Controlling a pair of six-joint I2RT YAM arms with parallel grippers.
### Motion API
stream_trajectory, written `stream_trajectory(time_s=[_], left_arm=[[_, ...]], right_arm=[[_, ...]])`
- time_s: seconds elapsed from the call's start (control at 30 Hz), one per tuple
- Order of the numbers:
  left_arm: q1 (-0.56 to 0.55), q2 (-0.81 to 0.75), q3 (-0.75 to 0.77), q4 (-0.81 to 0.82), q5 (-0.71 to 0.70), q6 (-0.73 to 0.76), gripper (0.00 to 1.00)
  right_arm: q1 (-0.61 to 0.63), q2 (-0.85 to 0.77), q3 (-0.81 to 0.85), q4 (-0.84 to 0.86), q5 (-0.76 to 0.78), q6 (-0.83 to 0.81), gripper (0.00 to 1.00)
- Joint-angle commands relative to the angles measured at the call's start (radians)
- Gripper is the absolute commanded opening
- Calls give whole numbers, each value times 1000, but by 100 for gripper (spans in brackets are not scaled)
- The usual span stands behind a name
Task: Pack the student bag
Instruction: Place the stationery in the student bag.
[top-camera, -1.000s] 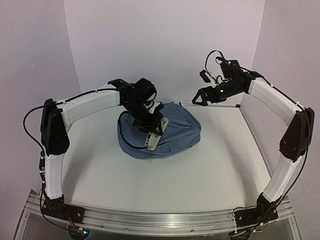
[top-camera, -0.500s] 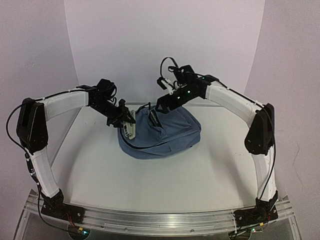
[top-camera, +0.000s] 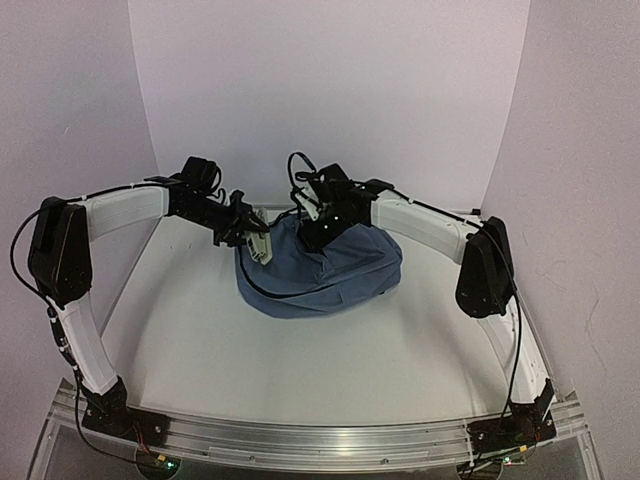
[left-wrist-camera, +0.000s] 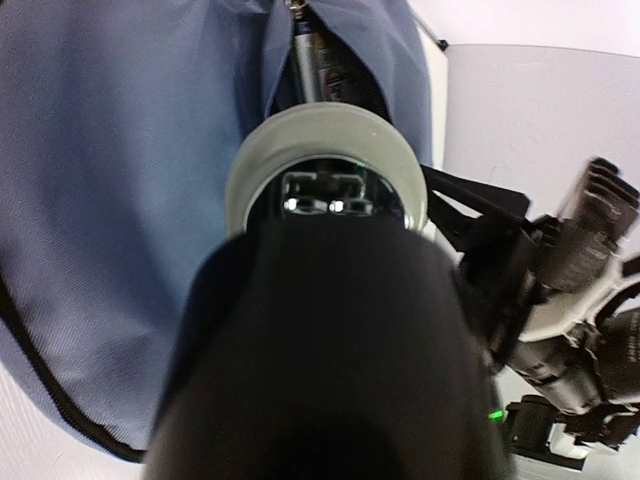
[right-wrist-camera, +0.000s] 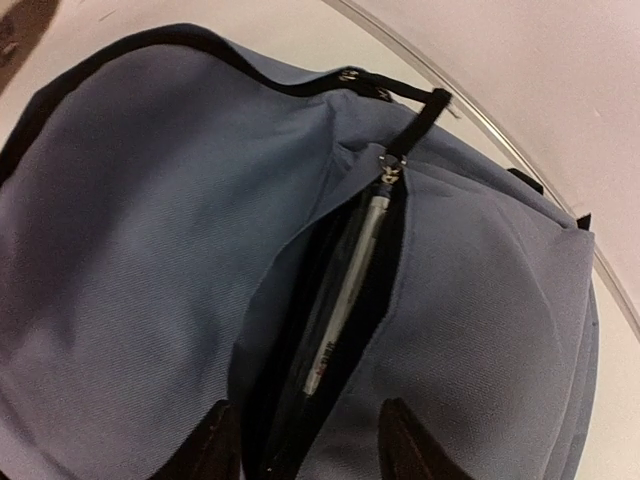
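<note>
The slate-blue student bag (top-camera: 335, 275) lies slumped at the back middle of the table. In the right wrist view its zip pocket (right-wrist-camera: 300, 400) gapes open, with a white pen-like stick (right-wrist-camera: 345, 290) inside. My right gripper (top-camera: 313, 238) hovers over the bag's top, open; its fingertips (right-wrist-camera: 218, 445) straddle the pocket's lower end. My left gripper (top-camera: 258, 243) is at the bag's left upper edge, shut on a dark stapler with a pale grey base (left-wrist-camera: 320, 190), which fills the left wrist view and hides the fingers.
The white table (top-camera: 300, 360) runs out in front of the bag. A pale wall stands close behind the bag. The right arm's black wrist (left-wrist-camera: 560, 290) is close to the right of the stapler. A black strap loop (right-wrist-camera: 420, 110) sits at the bag's top.
The right arm has swung in from the back right to above the bag, and its jaws have narrowed. The left arm has drawn its stapler from over the bag to the bag's left edge.
</note>
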Motion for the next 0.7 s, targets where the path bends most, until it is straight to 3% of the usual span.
stream_trajectory(time_s=[0.0,0.13,0.17,0.4,0.67], left_arm=[[2,11,27,130,95,-13,0],[3,59,56,170,141,-22,0],[3,73,62,183,156,-26,0],[-12,157,103,285,275,-34,0],[-62,231,145,315,320,-39,0]], right_arm=[[-1,-2,11,50,172,-33,28],[-4,-46,-16,50,168,-22,2],[-4,-58,-21,50,149,-16,0],[-23,-133,-22,51,9,46,0],[-110,-199,-65,55,-242,120,0]])
